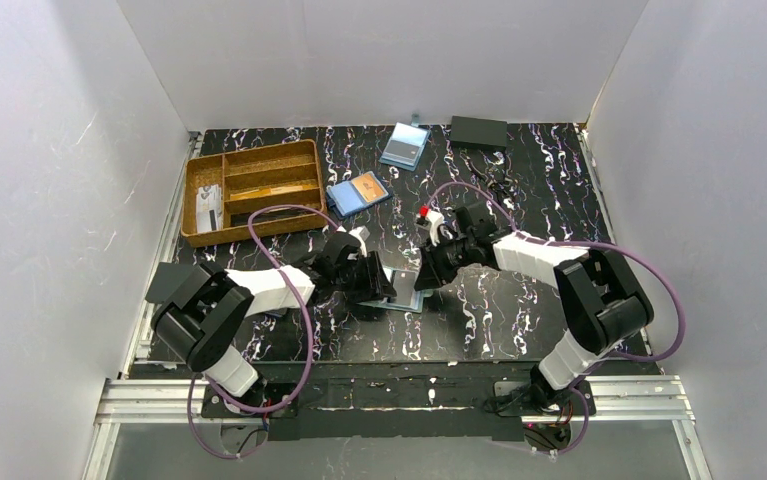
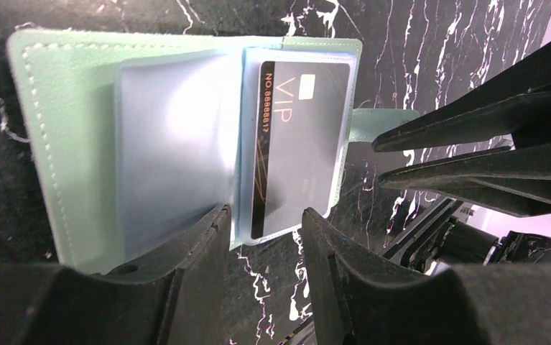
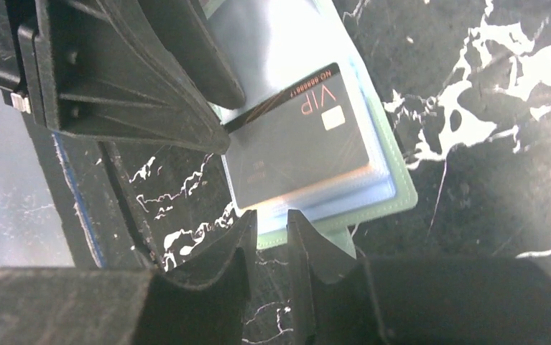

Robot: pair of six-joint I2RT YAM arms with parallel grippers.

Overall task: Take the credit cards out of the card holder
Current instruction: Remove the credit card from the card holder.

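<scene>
The card holder (image 2: 64, 108) lies open on the black marbled table, pale mint-green with clear plastic sleeves. A dark card marked VIP (image 2: 304, 144) sits inside one sleeve. My left gripper (image 2: 265, 210) is open, its tips at the sleeve's near edge, with bare table in the gap. My right gripper (image 3: 271, 213) stands at the right edge of the holder (image 3: 394, 194), jaws a narrow gap apart over its green border and closed on nothing. The VIP card (image 3: 297, 140) lies just beyond its tips. From above, both grippers meet over the holder (image 1: 405, 292) at table centre.
A wooden divided tray (image 1: 254, 190) stands at the back left. Beside it lies a bright blue holder with an orange card (image 1: 359, 192). A pale-blue holder with a grey card (image 1: 405, 145) and a dark flat box (image 1: 478, 131) lie at the back. White walls surround the table.
</scene>
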